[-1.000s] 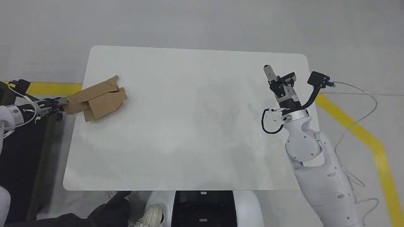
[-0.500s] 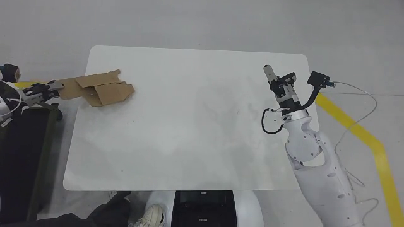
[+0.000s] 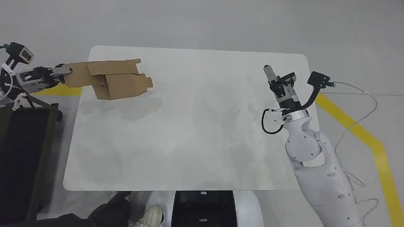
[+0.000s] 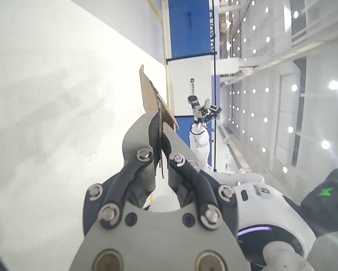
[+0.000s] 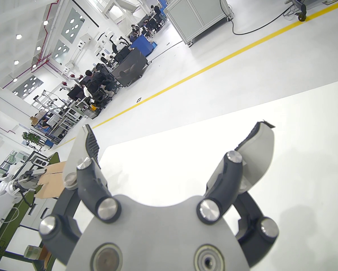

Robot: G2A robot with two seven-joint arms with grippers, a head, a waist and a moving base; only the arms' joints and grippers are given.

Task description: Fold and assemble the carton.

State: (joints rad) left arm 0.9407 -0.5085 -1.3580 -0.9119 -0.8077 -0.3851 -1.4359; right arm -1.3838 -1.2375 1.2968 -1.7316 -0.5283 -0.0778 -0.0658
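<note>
- Carton (image 3: 113,81), partly folded brown cardboard, juts straight out from the left end effector (image 4: 160,139), whose jaws are clamped on its edge.
- Beyond those fingertips, most of the carton lies over a corner of the tabletop (image 3: 202,139).
- Right end effector (image 5: 173,133) is spread wide, holding nothing, well apart from the carton, across the tabletop.

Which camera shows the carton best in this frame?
The top view: the carton's whole outline shows, held at one end by the left gripper over a corner of the table. The left wrist view sees it edge-on in the grip; the right wrist view catches a far-off piece.
</note>
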